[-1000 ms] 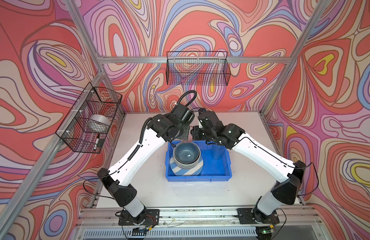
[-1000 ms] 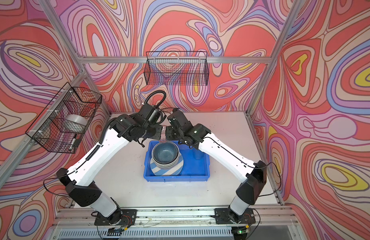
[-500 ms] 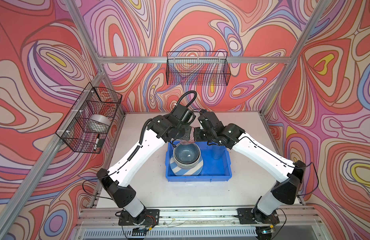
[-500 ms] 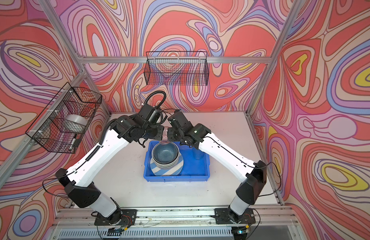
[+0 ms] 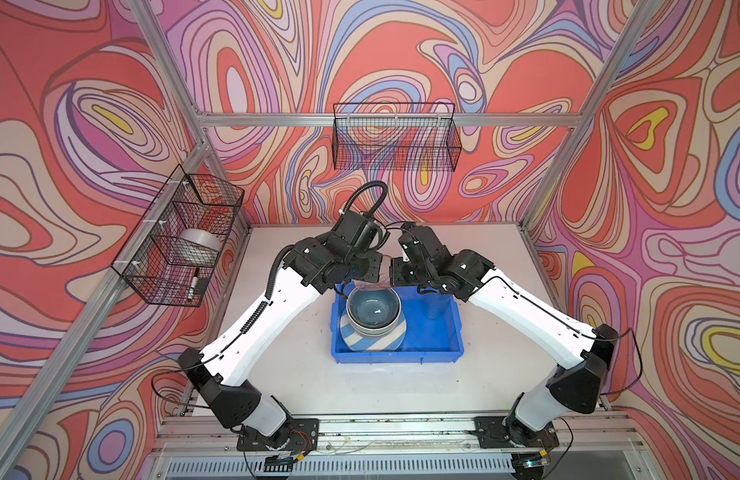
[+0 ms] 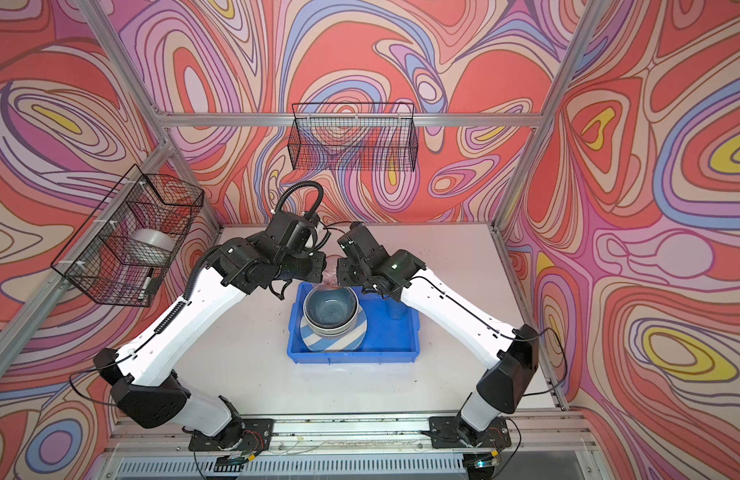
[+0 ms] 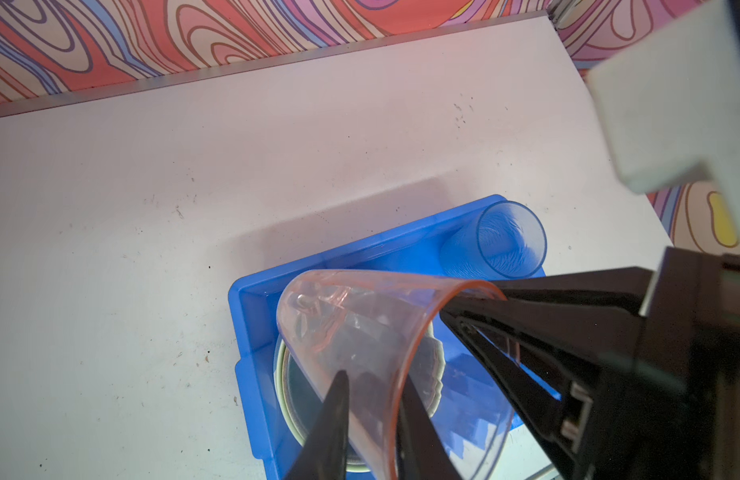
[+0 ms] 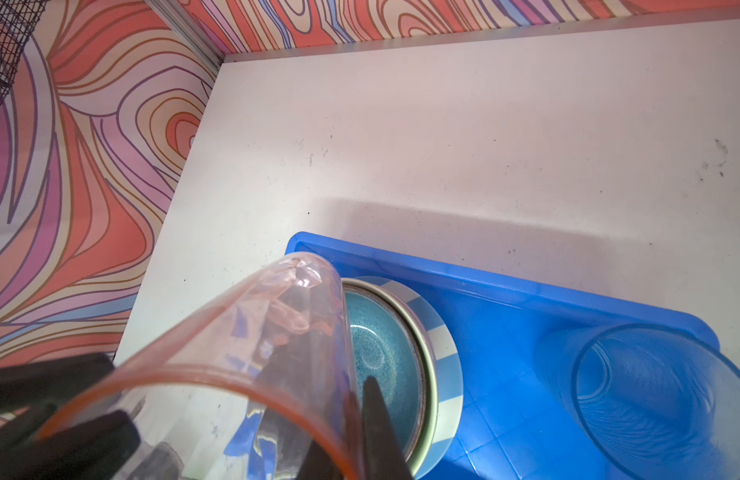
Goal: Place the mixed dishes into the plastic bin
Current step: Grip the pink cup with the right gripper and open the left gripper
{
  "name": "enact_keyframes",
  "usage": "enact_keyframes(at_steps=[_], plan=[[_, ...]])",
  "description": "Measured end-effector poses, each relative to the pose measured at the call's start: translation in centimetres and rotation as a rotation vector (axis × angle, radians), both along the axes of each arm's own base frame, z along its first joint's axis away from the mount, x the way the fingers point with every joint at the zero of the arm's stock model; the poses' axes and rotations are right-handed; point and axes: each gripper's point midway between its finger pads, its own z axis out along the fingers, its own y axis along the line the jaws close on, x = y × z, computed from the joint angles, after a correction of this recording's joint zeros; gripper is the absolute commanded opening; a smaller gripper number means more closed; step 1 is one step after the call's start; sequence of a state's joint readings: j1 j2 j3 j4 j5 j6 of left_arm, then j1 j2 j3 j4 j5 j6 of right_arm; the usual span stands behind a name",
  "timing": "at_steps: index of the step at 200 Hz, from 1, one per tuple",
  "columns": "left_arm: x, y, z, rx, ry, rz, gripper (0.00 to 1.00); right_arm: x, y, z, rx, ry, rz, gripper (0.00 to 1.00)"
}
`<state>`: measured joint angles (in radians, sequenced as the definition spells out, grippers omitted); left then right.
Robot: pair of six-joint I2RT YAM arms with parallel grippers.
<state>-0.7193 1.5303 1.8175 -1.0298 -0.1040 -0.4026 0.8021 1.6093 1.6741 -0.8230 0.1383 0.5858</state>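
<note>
The right gripper (image 7: 463, 301) was clamped on the rim of the pink tumbler (image 7: 351, 332). The tumbler hung tilted above the bin's (image 5: 397, 358) far left corner, over the stacked bowls (image 5: 374, 309). The left gripper (image 7: 374, 386) straddled the same rim, its jaws slightly apart.

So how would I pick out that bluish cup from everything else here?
On the white table sits a bright blue bin. In its far right corner stands the bluish tumbler: tall, see-through and upright, unlike the stacked bowls on the striped plate beside it. The pink tumbler is held in mid-air instead.
</note>
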Motion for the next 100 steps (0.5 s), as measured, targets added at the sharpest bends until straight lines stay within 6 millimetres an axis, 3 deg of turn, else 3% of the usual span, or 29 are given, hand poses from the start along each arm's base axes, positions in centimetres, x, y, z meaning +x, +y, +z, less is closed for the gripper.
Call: enact_keyframes(at_steps=[55,100], plan=[[-1.5,-0.7,0.1,-0.052,0.031,-0.065,0.33,-0.6,-0.7,0.0,-0.004,-0.001,-0.003,0.00],[-3.3,-1.2,0.8,-0.114,0.053,-0.130,0.34,-0.7,-1.1,0.9,0.018,-0.025,-0.013,0.00]])
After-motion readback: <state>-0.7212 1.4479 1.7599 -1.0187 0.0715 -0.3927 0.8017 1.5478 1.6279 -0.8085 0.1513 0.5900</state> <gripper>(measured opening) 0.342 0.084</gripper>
